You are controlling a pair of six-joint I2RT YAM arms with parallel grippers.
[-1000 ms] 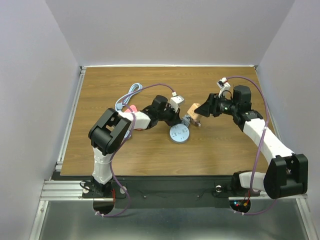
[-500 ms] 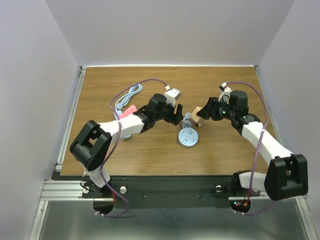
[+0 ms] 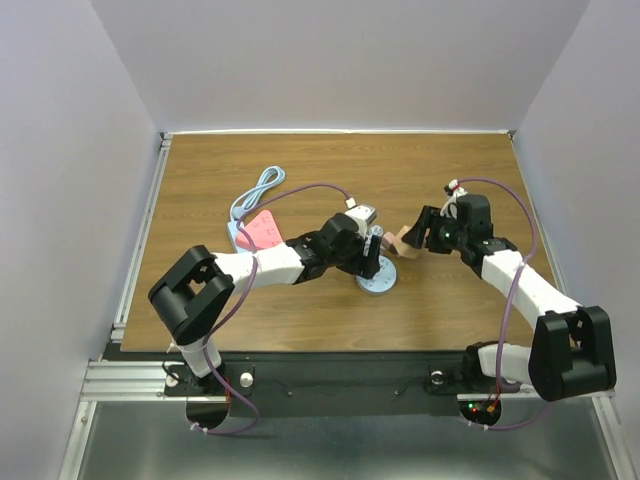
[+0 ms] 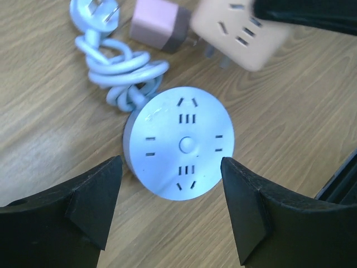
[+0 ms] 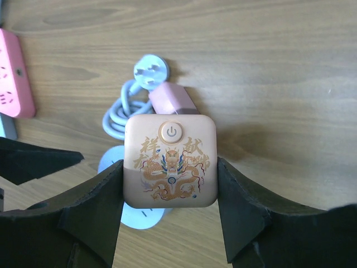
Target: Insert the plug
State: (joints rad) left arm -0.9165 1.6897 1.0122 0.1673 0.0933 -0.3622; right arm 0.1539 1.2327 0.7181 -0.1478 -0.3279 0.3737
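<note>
Plug (image 5: 172,99): pink, midway between near and far bench edges, one end hidden behind peach cube (image 5: 170,162).
Your right gripper (image 5: 170,167): pinching that cube.
Your left gripper (image 4: 170,167): spread above round socket (image 4: 179,142).
Bench (image 3: 300,170): wood; pale walls (image 3: 300,60).

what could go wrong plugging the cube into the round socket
The left end effector is open around the round socket, not clamping it, so it may slide when pushed. The cube adapter in the right end effector sits off to one side, near the coiled cable, and might snag it.
</note>
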